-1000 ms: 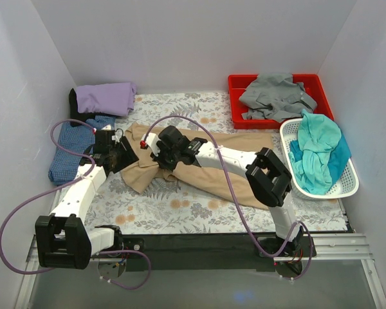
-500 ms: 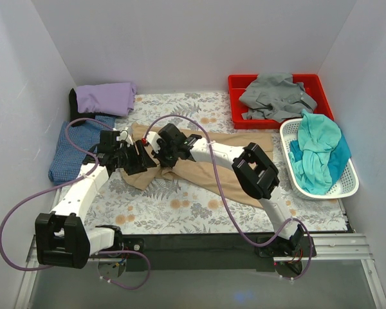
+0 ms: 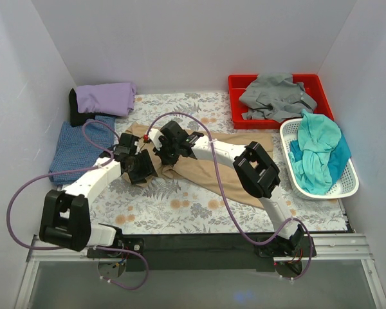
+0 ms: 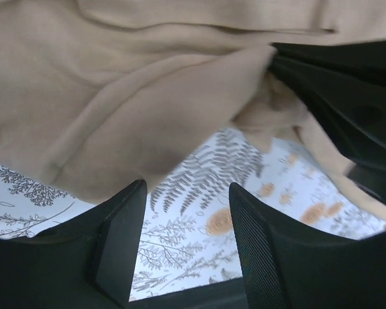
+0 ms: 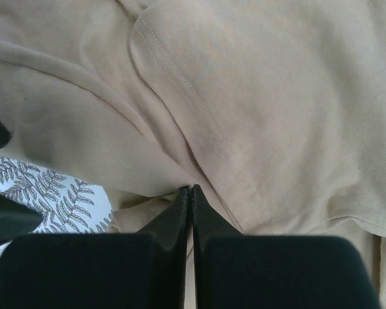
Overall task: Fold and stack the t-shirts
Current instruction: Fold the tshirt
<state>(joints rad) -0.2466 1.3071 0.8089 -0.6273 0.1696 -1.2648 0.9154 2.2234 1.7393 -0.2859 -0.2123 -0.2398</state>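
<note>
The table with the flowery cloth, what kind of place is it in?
Probably a robot practice booth, not a house. Plain white walls box in the table, a left arm and right arm are bolted at its near edge, and a grey t-shirt waits in a red bin.

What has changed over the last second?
The left gripper moved right and nearer, toward the right gripper, jaws open. The left part of the tan shirt bunched in rightward. The right gripper stayed shut on it. The lavender shirt, blue shirt, grey shirt and teal shirt did not move.
</note>
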